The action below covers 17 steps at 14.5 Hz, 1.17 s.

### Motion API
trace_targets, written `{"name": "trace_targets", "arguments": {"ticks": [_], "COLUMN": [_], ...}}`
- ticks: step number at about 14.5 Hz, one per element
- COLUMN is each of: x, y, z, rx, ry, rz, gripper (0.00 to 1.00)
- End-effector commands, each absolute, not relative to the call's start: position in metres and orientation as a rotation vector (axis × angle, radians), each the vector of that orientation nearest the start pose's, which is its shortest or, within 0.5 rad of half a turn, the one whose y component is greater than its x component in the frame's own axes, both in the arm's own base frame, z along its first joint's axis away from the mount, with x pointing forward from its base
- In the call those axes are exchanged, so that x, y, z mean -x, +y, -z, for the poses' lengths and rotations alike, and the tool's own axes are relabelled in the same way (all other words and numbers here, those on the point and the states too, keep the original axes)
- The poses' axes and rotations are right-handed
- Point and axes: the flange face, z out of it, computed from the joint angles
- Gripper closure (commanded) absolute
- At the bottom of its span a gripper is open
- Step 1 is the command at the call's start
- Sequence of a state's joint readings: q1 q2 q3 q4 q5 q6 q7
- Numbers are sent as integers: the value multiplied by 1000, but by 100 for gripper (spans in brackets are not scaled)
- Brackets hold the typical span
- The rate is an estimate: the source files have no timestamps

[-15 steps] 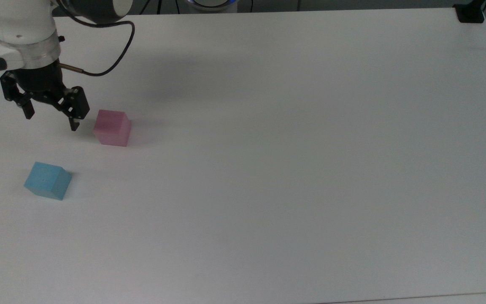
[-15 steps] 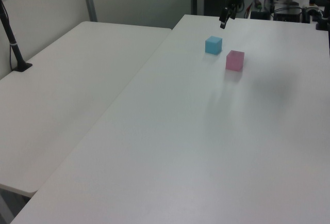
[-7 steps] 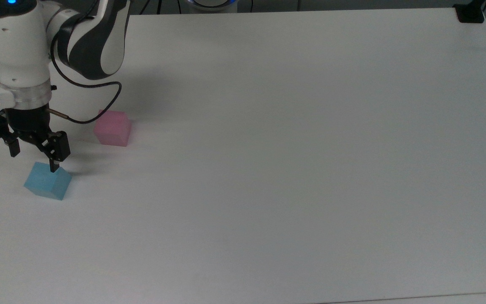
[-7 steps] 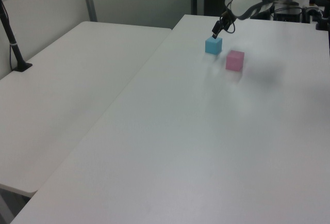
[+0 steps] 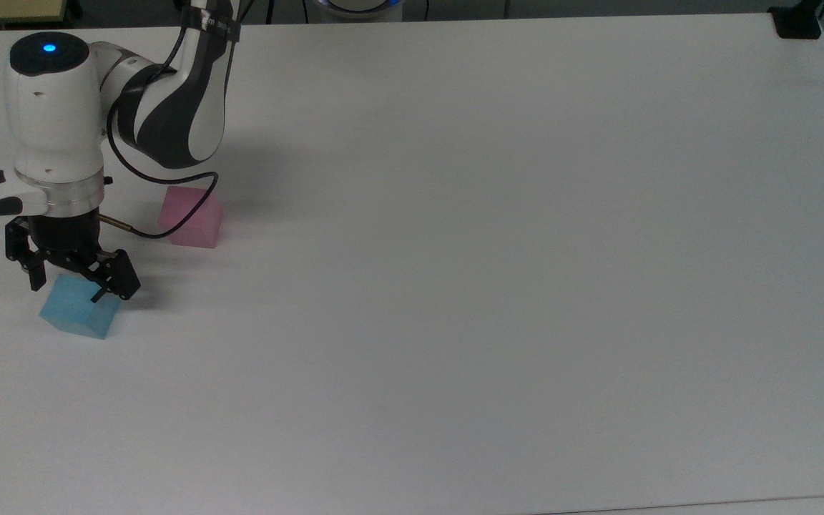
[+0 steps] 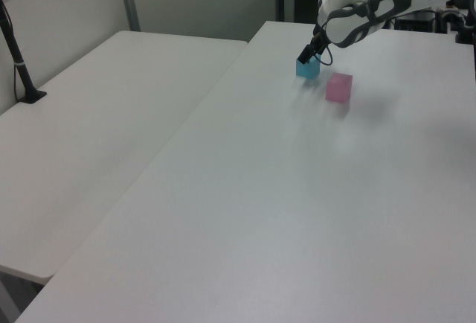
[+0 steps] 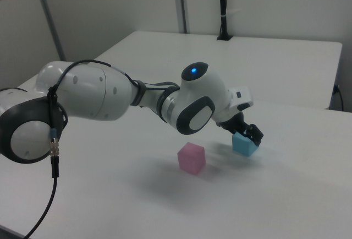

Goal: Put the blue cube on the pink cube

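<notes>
White table [image 5: 526, 286] — bare surface across the top view's centre and right, free for passage. Obstacles — blue cube [image 5: 76, 309] and pink cube [image 5: 194, 218], near each other at the top view's left, with the arm [image 5: 169, 107] overhead.

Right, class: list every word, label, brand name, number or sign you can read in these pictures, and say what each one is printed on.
None can be read.
The blue cube and the pink cube have plain faces.
The arm's band near the top view's upper edge carries small marks, too blurred to read.
The table bears no print.
</notes>
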<state>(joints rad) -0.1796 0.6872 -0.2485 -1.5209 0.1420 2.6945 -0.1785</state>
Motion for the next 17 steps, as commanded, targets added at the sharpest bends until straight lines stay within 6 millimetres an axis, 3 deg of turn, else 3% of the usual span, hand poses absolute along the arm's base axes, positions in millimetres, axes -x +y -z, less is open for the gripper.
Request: {"name": "trace_targets", "arguments": {"ticks": [1,5,6,7,8,9,10,11,12,14,17], "x": [-700,-700,-700,-700,-700,-700,-700,-700,-699,-688,-652], "y": [-276,-276,-276,-276,-275,-275,-275,-275,-275,-268,-232], "z": [-316,-315,-315,-315,-315,-316,-319,-322,-339,-391,-437], "rx": [3208,3200,3201,3201,3202,3204,3204,3203,3193,3151,3112], "ry": [424,434,435,436,431,424,420,418,423,433,362], "rz": [807,806,806,806,806,808,813,820,853,929,880], "gripper": [0,0,6,18,39,68,86,94,95,95,94]}}
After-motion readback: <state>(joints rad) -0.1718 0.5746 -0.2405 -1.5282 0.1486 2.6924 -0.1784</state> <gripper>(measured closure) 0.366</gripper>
